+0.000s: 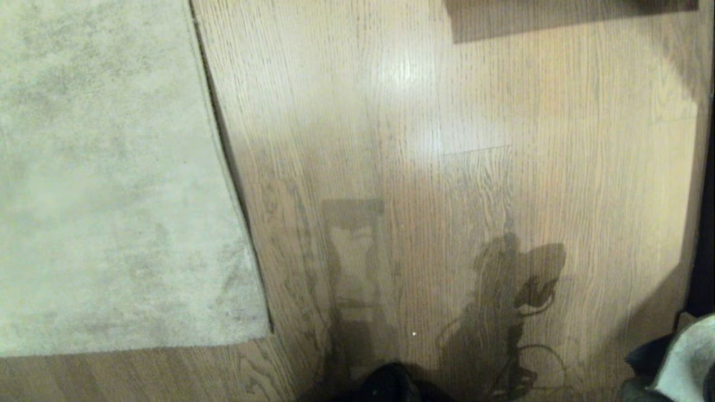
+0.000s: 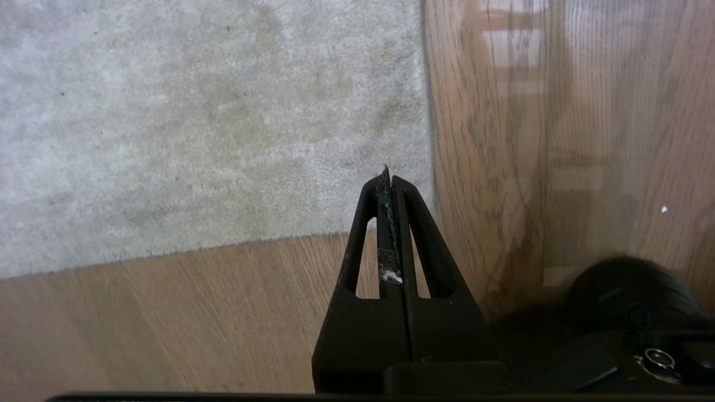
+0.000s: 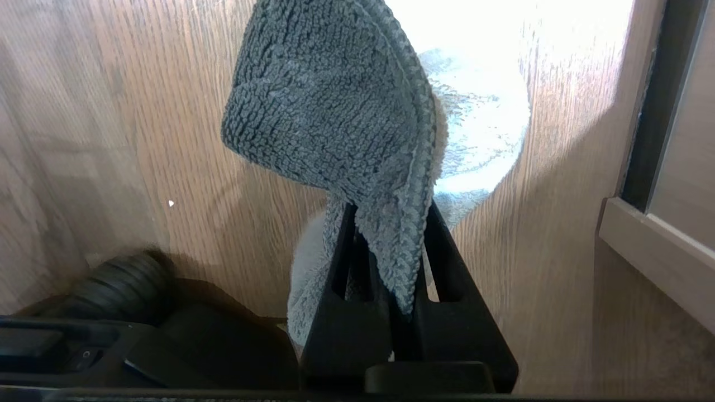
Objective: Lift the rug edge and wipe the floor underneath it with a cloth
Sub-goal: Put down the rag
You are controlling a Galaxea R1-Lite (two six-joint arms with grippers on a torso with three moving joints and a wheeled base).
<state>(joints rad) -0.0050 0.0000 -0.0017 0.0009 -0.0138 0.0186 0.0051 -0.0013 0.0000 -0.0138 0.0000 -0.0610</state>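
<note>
The pale beige rug lies flat at the left. Its rug edge runs toward me and ends in a square corner. Light wood floor fills the space to its right. In the left wrist view my left gripper is shut and empty, hanging over the rug corner without touching it. My right gripper is shut on the fuzzy cloth, dark grey outside and pale inside, which hides the fingertips. The cloth also shows at the head view's bottom right.
A black part of my base sits at the bottom centre, with my shadow across the floor. A dark vertical strip and a pale skirting board or cabinet base border the floor on the right. Shadow from something at the top falls on the floor.
</note>
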